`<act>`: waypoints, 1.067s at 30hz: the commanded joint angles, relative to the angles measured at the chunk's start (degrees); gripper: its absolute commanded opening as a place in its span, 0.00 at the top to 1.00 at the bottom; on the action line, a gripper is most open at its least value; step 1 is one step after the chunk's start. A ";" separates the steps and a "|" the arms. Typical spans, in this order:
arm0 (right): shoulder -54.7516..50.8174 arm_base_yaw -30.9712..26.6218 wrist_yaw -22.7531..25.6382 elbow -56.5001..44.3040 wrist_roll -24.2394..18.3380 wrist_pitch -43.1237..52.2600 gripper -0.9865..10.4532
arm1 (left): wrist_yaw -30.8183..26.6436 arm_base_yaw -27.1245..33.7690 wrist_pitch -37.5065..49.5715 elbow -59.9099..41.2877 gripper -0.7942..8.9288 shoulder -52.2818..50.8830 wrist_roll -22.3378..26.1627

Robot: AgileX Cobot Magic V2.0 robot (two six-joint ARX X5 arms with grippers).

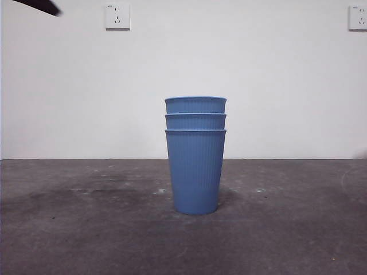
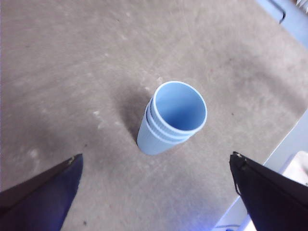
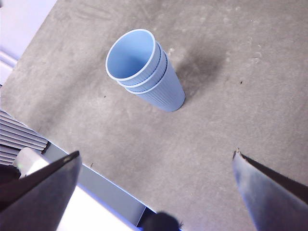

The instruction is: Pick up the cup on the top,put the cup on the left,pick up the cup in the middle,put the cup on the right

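Three blue ribbed cups stand nested in one stack [image 1: 195,166] at the middle of the grey table. The top cup [image 1: 195,104] sits in the middle cup [image 1: 195,121], which sits in the bottom cup [image 1: 195,172]. The stack also shows in the left wrist view [image 2: 171,118] and in the right wrist view [image 3: 144,72]. My left gripper [image 2: 156,192] is open and empty, high above the table and apart from the stack. My right gripper [image 3: 156,192] is open and empty, also high and apart from the stack.
A black arm tip [image 1: 40,6] shows at the top left corner of the front view. The white wall behind holds two sockets [image 1: 117,16]. The table's edge [image 3: 101,187] shows near the right gripper.
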 commanded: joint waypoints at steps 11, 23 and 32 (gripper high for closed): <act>1.31 0.15 0.02 0.07 0.13 0.33 0.42 | -8.13 -10.88 0.07 15.19 0.35 28.94 -0.39; 1.49 0.15 0.13 0.07 0.15 0.33 0.42 | -13.62 -13.60 -2.29 15.15 0.38 33.53 -0.42; 1.49 0.15 0.13 0.07 0.15 0.33 0.42 | -13.68 -14.64 0.48 15.12 0.48 34.93 -3.85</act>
